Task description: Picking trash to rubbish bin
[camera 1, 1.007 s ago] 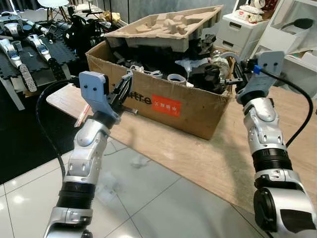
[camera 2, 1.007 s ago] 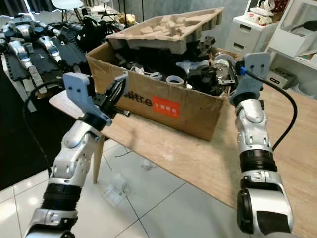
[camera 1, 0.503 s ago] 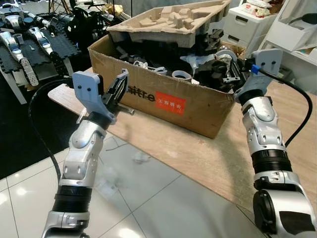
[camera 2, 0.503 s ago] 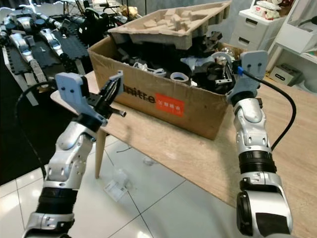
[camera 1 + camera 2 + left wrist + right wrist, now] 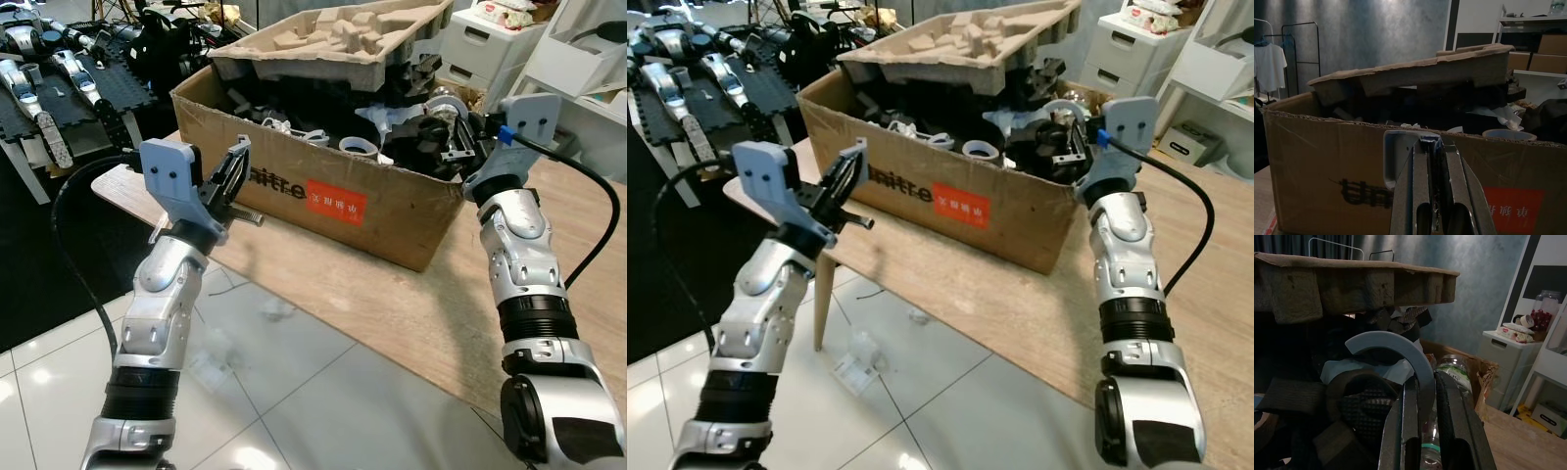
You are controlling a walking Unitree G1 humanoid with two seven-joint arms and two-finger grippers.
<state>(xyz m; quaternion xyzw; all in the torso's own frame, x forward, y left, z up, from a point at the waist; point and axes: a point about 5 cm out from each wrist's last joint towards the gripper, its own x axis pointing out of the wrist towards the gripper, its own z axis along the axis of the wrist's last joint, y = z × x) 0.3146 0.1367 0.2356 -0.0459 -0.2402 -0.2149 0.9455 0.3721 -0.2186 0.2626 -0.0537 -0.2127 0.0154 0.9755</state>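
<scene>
A big open cardboard box [image 5: 323, 201] stuffed with black and white scrap stands on the wooden table [image 5: 392, 313]. A moulded pulp tray [image 5: 333, 39] lies across its top. My left gripper [image 5: 238, 162] is raised in front of the box's near left wall, shut on a small light-grey plastic piece [image 5: 1398, 156]. My right gripper [image 5: 458, 145] is over the box's right corner, shut on a curved grey ring piece [image 5: 1396, 350], just above the scrap. A clear jar [image 5: 1452, 369] lies in the box beyond the ring.
White tiled floor [image 5: 294, 392] lies below the table's edge, with crumpled clear plastic [image 5: 854, 367] on it. Black mats with robot parts [image 5: 59, 88] are at the far left. White drawers [image 5: 490, 44] and shelves [image 5: 578, 69] stand behind the box at the right.
The view has shifted a little. Both grippers keep their holds at the box, roughly where they were.
</scene>
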